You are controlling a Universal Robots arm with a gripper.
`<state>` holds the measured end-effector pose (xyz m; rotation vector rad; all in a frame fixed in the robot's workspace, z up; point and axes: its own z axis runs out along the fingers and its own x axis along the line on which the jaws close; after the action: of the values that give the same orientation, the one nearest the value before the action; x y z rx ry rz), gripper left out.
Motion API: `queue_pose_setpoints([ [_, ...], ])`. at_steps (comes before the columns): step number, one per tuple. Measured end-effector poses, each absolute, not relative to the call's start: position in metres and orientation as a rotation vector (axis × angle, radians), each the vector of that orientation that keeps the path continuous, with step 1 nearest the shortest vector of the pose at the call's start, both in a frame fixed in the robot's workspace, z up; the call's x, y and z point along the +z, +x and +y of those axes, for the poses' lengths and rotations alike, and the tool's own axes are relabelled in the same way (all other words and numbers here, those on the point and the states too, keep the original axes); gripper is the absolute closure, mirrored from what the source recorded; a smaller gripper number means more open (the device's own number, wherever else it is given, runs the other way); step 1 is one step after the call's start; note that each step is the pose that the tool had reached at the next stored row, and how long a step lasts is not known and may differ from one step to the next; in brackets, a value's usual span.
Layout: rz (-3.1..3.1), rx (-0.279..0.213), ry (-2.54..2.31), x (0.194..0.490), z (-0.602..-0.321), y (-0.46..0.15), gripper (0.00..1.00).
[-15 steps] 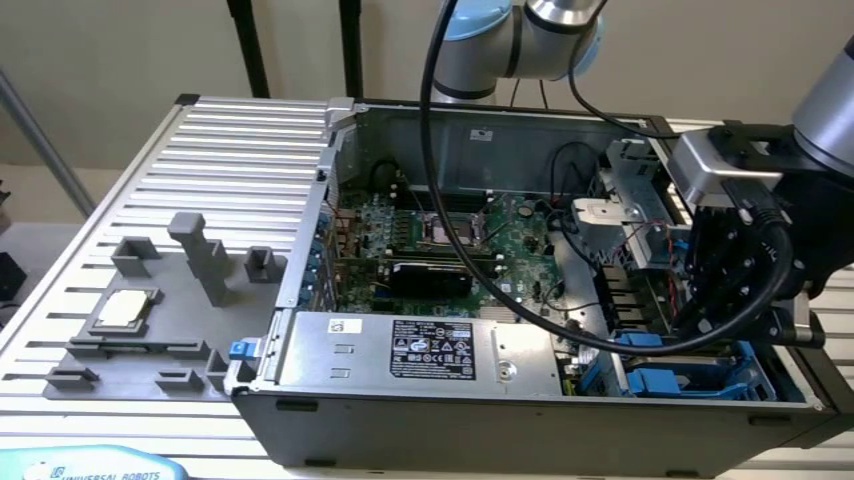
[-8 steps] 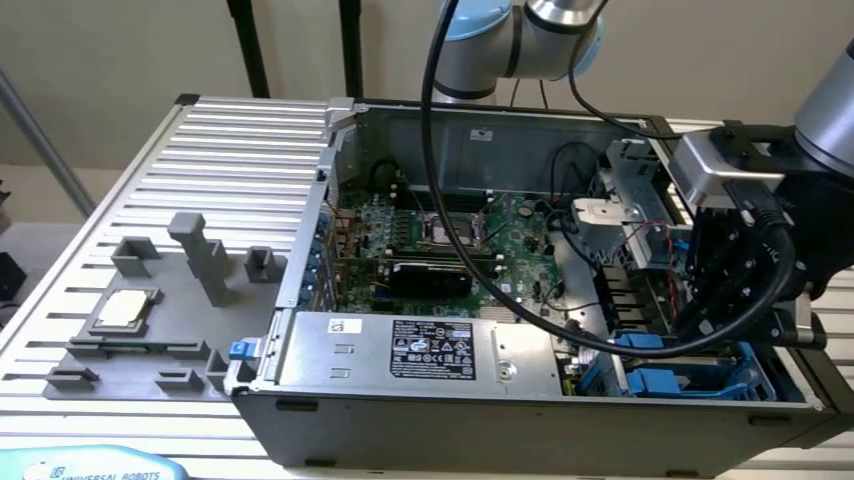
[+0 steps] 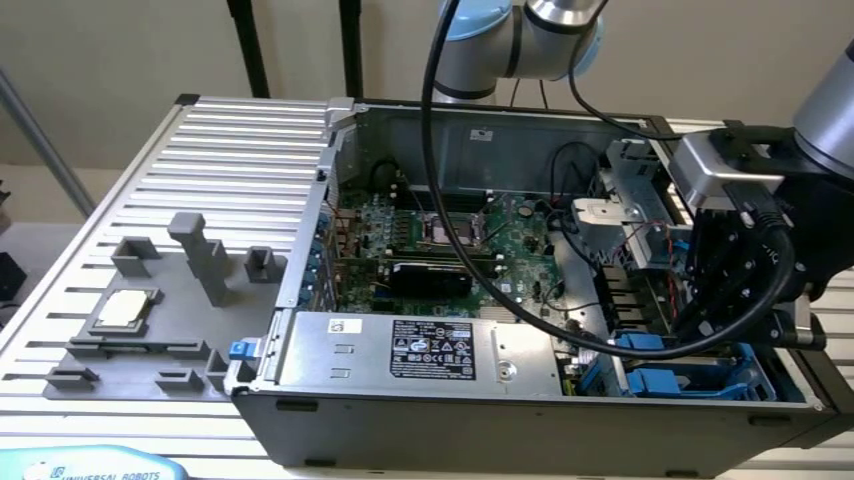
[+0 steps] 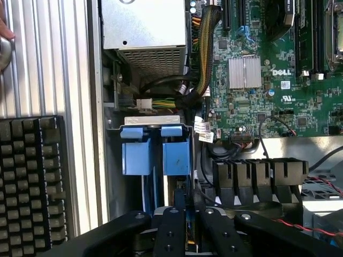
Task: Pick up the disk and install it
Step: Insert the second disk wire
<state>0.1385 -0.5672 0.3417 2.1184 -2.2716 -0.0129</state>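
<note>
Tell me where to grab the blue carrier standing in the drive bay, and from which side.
On the blue carrier, pinch the paired tabs at its exposed end, coming in through the open side of the case. Its body is sunk between the bay walls, leaving that end free.

light: even, soft, indoor; glare: mild sheen on slatted table (image 3: 200, 150); shadow: deep inside computer case (image 3: 400, 130); focus: wrist view foreground soft

Gripper (image 4: 185, 235) fingers are nearly closed, pinching the thin blue edge of the disk (image 4: 180, 206) over the drive bay. Two blue carrier tabs (image 4: 156, 150) sit in the bay just beyond. Green motherboard (image 4: 268, 69), silver power supply (image 4: 143, 29), black keyboard (image 4: 32, 176) outside the case.
</note>
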Motion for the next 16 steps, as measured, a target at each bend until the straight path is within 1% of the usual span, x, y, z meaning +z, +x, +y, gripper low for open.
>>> queue_pose_setpoints([
  [14, -2.272, -0.014, 2.119, 0.3369, -0.5672, 0.1385, 0.82],
  [15, -2.272, -0.013, 2.119, 0.3385, -0.5672, 0.1381, 0.76],
  [16, -2.271, -0.013, 2.119, 0.3406, -0.5672, 0.1374, 0.76],
])
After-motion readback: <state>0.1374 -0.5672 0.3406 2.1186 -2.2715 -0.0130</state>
